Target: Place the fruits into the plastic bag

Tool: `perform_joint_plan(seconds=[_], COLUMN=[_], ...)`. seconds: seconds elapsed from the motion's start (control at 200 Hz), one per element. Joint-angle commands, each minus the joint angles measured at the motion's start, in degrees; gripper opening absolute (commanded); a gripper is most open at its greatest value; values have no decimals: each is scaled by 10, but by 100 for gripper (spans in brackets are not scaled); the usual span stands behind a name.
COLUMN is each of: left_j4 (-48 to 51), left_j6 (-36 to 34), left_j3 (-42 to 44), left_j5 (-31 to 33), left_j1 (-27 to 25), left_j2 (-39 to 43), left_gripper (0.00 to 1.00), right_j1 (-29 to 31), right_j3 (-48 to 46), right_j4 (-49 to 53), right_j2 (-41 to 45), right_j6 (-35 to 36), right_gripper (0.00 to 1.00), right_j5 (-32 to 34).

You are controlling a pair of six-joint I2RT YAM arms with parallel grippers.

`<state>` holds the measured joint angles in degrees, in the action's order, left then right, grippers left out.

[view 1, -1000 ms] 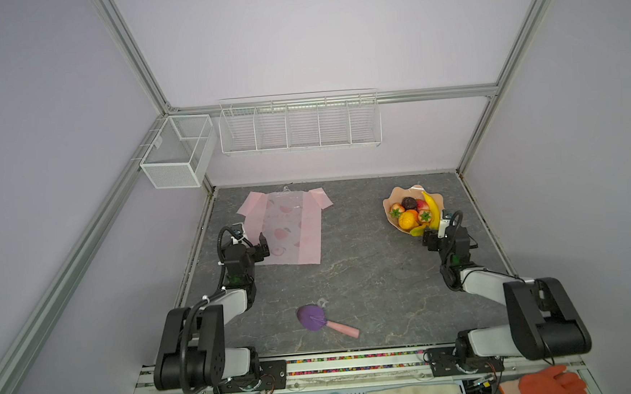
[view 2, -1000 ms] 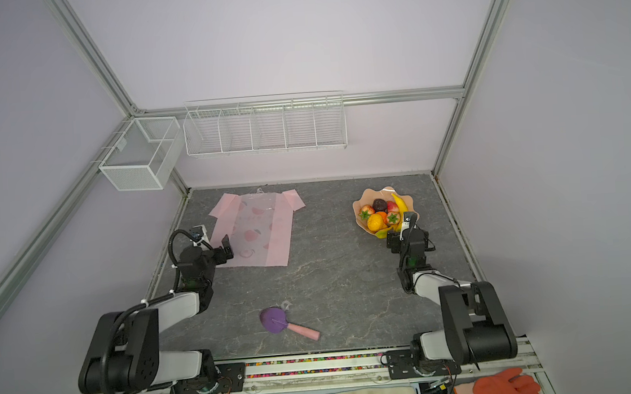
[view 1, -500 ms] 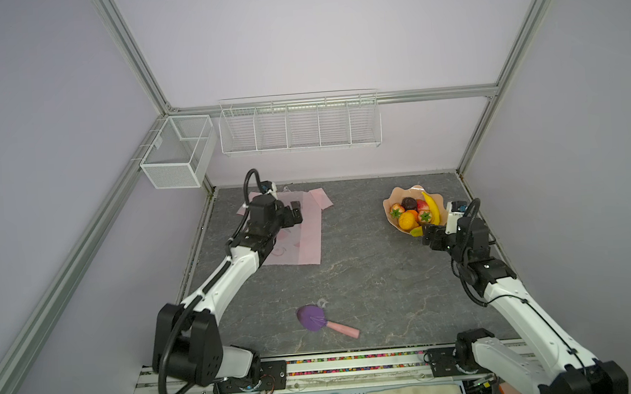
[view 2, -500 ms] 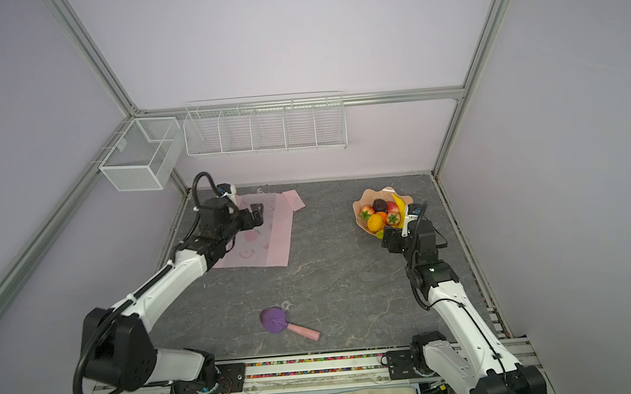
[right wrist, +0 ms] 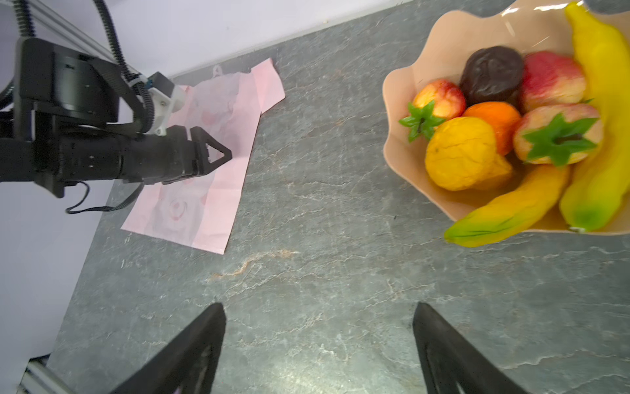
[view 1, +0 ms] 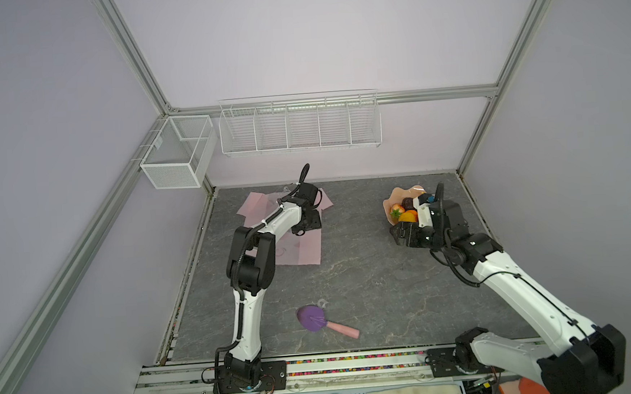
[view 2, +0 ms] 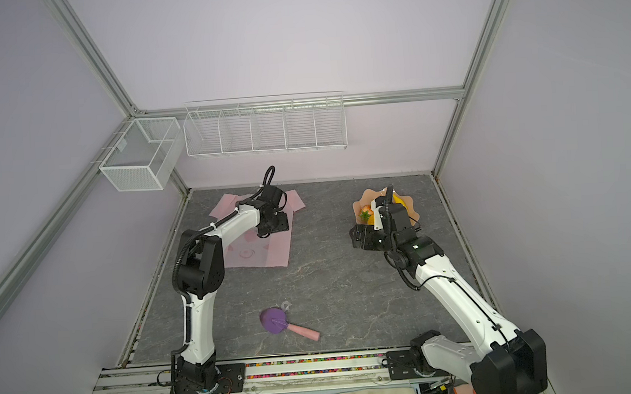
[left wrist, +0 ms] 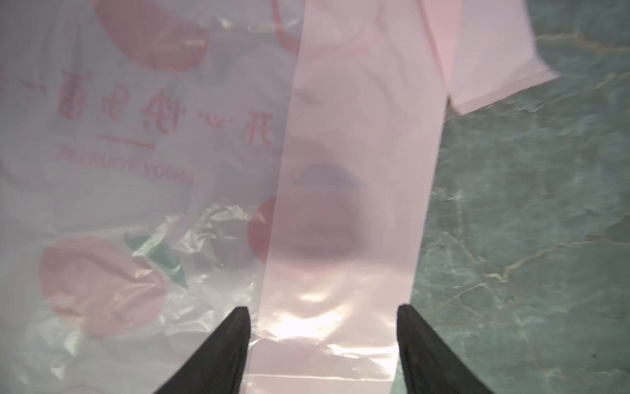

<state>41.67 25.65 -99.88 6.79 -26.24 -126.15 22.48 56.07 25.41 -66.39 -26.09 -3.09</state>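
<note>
The plastic bag is laid flat at the left rear of the grey table. Its side strips are pale pink and its middle panel is clearer and crinkled, printed with pink peaches and lettering. The left gripper is held over the bag's upper half with its fingers moderately parted. One pink strip is seen lying between them and nothing is clamped. Whether the fingertips touch the film cannot be told.

Nearer the front, a purple round-headed tool with a pink handle is left lying well apart from both grippers.

On the right, the right gripper is spread wide and empty above bare table, just beside the peach-coloured wavy-edged bowl. The fruits are heaped in that bowl: two yellow bananas with green tips, an orange, a dark wrinkled ball, leafy red strawberries and a yellow fruit. The bowl and the bag are set well apart.
</note>
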Motion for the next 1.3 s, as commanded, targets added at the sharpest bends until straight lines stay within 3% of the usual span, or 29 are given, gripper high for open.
perform_joint_plan(seconds=[0.0, 0.075, 0.31, 0.445, 0.52, 0.705, 0.83, 0.93, 0.99, 1.05, 1.115, 1.155, 1.295], left_j4=[31, 17, -23, -56, -59, -59, -49, -51, -25, -2, 24, 34, 50], left_j6=[-1, -10, -67, -101, -131, -188, -197, -172, -120, -85, -22, 26, 168], left_j3=[-6, 24, 166, 281, 339, 450, 504, 531, 527, 518, 498, 489, 495], left_j5=[11, 0, -37, -86, -115, -187, -221, -189, -103, -50, -24, -27, -61], left_j1=[-8, -11, -40, -61, -99, -229, -258, -257, -257, -239, -194, -156, -30], left_j2=[-4, -1, 50, 120, 175, 327, 411, 477, 509, 535, 555, 561, 564], left_gripper=[65, 59, 27, 8, 0, 0, 0, 0, 1, 13, 43, 55, 63], right_j1=[14, 17, 18, 18, 18, 18, 18, 19, 22, 25, 31, 34, 47], right_j3=[26, 51, 121, 137, 155, 244, 340, 382, 401, 426, 449, 460, 506], right_j4=[-5, -5, -5, -32, -35, -9, 60, 79, 73, 67, 55, 49, 35], right_j2=[-38, -70, -161, -205, -239, -357, -461, -527, -557, -584, -605, -614, -658], right_j6=[-25, -28, -53, -73, -81, -32, 42, 79, 93, 102, 110, 116, 140], right_gripper=[89, 89, 92, 95, 97, 99, 97, 92, 89, 88, 88, 88, 88], right_j5=[-5, -3, 29, 29, 24, -51, -129, -173, -181, -183, -178, -175, -175])
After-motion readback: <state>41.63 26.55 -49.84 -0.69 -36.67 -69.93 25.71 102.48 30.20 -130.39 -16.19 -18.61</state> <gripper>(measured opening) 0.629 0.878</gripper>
